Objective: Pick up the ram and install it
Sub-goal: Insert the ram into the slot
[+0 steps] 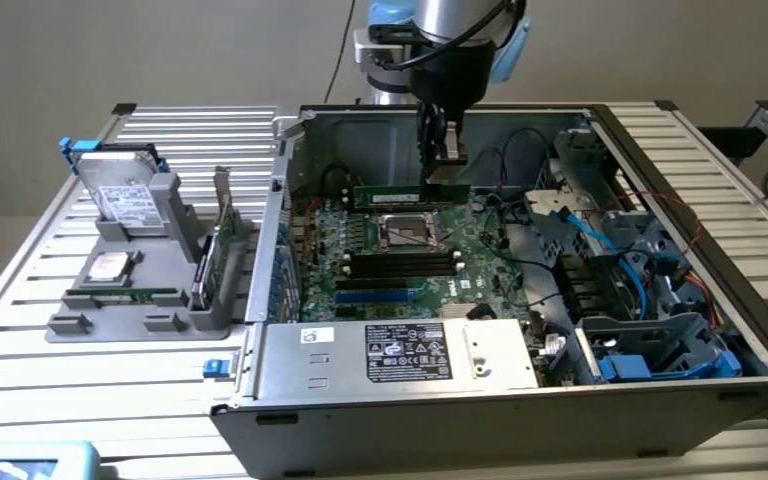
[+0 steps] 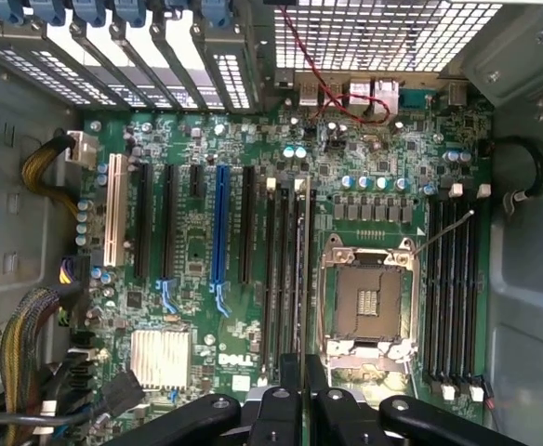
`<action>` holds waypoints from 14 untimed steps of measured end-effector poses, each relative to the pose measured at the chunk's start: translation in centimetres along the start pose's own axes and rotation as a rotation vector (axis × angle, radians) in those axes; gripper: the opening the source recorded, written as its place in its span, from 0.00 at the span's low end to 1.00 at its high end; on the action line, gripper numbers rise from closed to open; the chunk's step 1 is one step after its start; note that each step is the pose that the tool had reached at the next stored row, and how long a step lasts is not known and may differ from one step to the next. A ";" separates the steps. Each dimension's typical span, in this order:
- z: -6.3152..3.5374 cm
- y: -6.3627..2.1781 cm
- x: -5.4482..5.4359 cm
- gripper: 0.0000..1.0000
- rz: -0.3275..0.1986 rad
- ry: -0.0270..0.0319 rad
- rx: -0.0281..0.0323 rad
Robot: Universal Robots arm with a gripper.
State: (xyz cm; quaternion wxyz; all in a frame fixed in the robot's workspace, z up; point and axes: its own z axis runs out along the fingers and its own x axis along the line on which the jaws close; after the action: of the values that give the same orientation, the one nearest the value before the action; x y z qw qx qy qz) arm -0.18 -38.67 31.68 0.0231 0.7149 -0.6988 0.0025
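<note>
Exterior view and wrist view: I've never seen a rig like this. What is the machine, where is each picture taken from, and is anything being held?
The exterior view is taken from a camera off the machine. It shows a robot arm reaching down into an open computer case that sits on a slatted metal table. The arm's hand is shut on the ram, a thin green stick held level above the motherboard.

The wrist view comes from a camera on the arm itself. It looks straight down at the same motherboard, with the hand's dark fingers in the frame.

On the exterior view's left, a grey holder carries a silver hard drive, an upright green card and what looks like another narrow green stick.
</note>
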 end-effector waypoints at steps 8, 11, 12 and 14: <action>0.55 -0.01 -0.1 0.14 -0.001 0.0090 -0.0002; 1.07 -0.02 -0.1 0.14 -0.003 0.0091 -0.0017; 1.25 -0.03 -0.1 0.14 -0.004 0.0091 -0.0020; 1.61 -0.04 -0.1 0.14 -0.004 0.0092 -0.0022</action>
State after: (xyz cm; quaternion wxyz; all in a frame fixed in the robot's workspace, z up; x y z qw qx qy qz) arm -0.19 -38.63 30.07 0.0271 0.7162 -0.6974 0.0049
